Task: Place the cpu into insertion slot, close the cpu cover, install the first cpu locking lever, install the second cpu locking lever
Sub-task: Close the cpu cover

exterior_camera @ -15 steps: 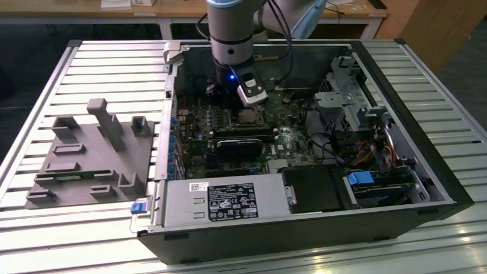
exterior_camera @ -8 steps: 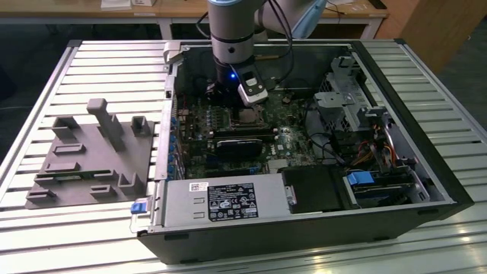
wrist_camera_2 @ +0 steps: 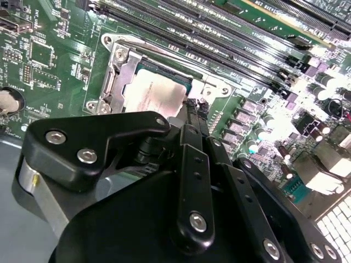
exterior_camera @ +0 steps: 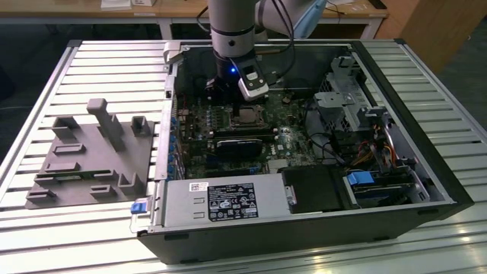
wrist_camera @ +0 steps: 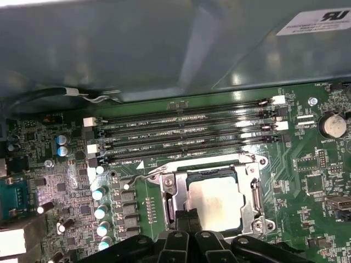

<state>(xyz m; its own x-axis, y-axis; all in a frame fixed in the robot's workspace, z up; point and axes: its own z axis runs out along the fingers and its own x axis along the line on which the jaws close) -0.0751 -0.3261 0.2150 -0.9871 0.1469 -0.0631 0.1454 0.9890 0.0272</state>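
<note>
We saw black hand (wrist_camera_2: pixel 196 107) pinched together at thin silver cpu cover (wrist_camera: pixel 253 192) | pale square metal-topped cpu (wrist_camera: pixel 216 203) lay inside

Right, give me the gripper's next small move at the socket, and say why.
Probably a short press on the thin wire lever, which seems to stand clear of the frame and so looks unlatched. The gripper hangs at the socket's edge, and the cpu already lies seated with the cpu cover flat around it.
</note>
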